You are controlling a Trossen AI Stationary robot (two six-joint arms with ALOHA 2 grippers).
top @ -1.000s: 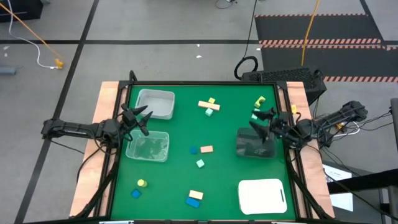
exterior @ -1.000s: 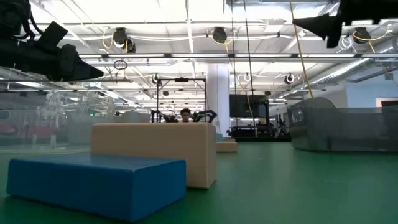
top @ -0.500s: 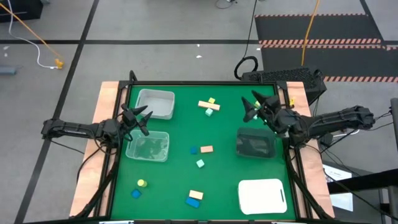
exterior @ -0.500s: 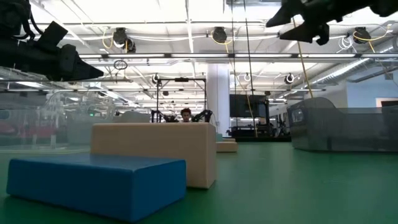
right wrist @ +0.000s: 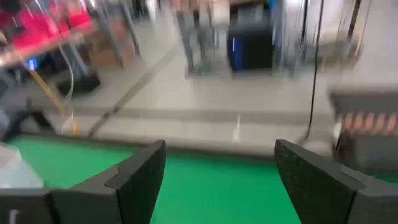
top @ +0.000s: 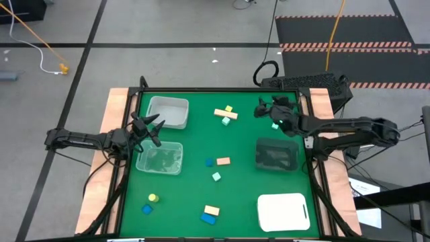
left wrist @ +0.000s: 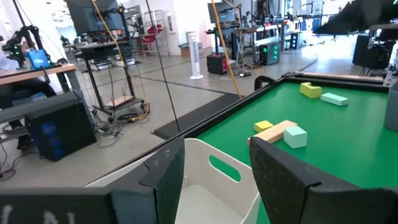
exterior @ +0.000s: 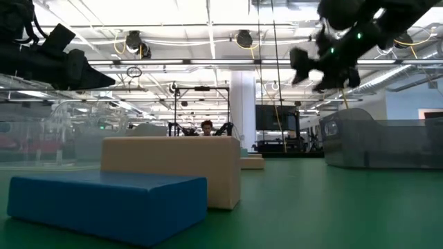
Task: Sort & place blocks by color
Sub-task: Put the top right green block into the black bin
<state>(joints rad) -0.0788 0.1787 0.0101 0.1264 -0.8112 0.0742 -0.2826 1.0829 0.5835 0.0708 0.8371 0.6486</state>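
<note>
Small blocks lie scattered on the green table. A tan bar with a yellow and a mint block lies at the far middle. A blue and a tan cube and a mint cube lie in the middle. A yellow and a blue block and a tan and a blue bar lie near the front. My left gripper is open and empty between the two left bins. My right gripper is open and empty over the far right of the table. It covers the yellow and mint blocks that lie there.
A white-walled bin stands at the far left, with a clear bin in front of it. A dark clear bin stands at the right. A white flat tray lies at the near right. Raised rails edge the table.
My right gripper has gone from above the dark bin toward the table's far edge and somewhat to the left, turning its fingers toward the far left, and has stayed open. No block has moved.
</note>
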